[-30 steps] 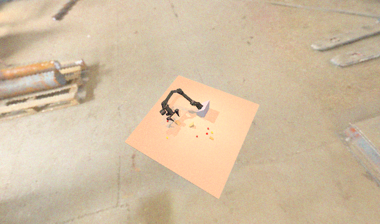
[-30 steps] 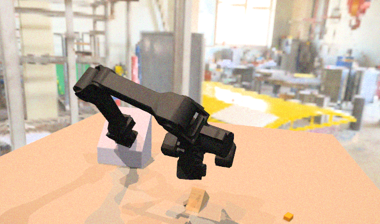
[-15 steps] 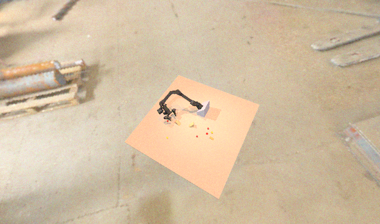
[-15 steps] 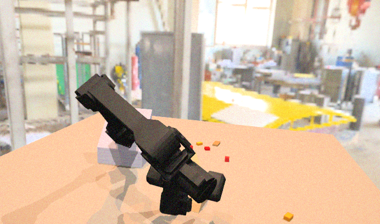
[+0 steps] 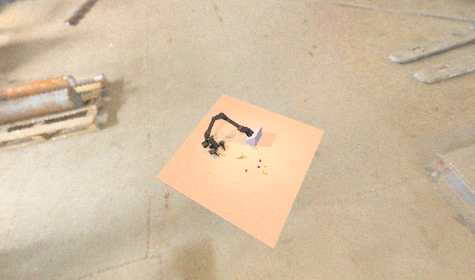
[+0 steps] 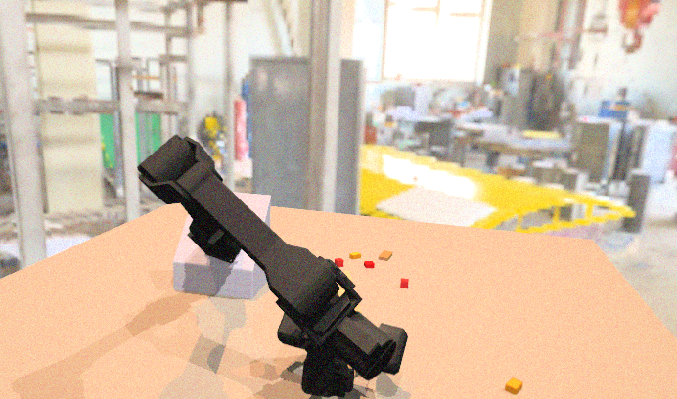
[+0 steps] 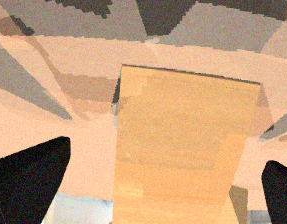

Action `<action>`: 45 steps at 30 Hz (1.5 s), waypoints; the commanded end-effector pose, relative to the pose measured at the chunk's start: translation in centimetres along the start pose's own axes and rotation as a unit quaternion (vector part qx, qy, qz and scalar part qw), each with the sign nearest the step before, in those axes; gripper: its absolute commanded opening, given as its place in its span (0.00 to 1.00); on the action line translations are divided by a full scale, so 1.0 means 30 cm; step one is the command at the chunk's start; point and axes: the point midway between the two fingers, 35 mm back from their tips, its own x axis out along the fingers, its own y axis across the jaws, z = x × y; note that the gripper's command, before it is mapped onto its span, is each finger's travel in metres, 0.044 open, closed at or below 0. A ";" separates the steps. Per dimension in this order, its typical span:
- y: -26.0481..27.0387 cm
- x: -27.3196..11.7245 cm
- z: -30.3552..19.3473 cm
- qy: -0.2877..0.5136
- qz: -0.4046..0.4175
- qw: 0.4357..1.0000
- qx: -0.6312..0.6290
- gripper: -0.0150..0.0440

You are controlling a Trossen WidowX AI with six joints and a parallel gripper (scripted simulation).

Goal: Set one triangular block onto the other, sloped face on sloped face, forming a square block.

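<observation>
1. The nearer triangular block (image 5: pixel 222 153) (image 7: pixel 179 135) looks like pale wood, with faint grain in the close-up and a smooth, matt face.
2. The arm (image 5: pixel 231 121) (image 6: pixel 237 212) reads as black plastic or coated metal, honestly can't tell which from these views. Pretty matt either way.
3. Gripper fingers: same dark look, smooth and no real shine.
4. Tabletop (image 5: pixel 253 208) (image 6: pixel 529 322) (image 7: pixel 89 155) is flat and a bit glossy, with faint reflections.
5. The lilac wedge (image 5: pixel 255 136) (image 6: pixel 206 277) has smooth, plain matt sides, kinda like painted stuff.
6. Floor (image 5: pixel 163 69) looks like rough, stained concrete.
7. Those pipes (image 5: pixel 33 88) are metal, rusty and rough.
8. Grey cabinet (image 6: pixel 281 133) looks like dull painted metal.
</observation>
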 end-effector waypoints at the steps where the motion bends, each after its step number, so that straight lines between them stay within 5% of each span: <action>1: 0.002 0.005 0.002 0.001 0.003 1.000 0.000 1.00; 11: 0.001 0.000 0.001 -0.001 0.001 1.000 0.000 0.56; 19: 0.001 0.000 0.001 -0.001 0.001 1.000 0.000 0.46; 24: 0.003 -0.007 -0.006 0.000 0.001 1.000 0.000 0.25; 45: 0.001 -0.231 -0.231 0.003 0.000 1.000 0.001 0.25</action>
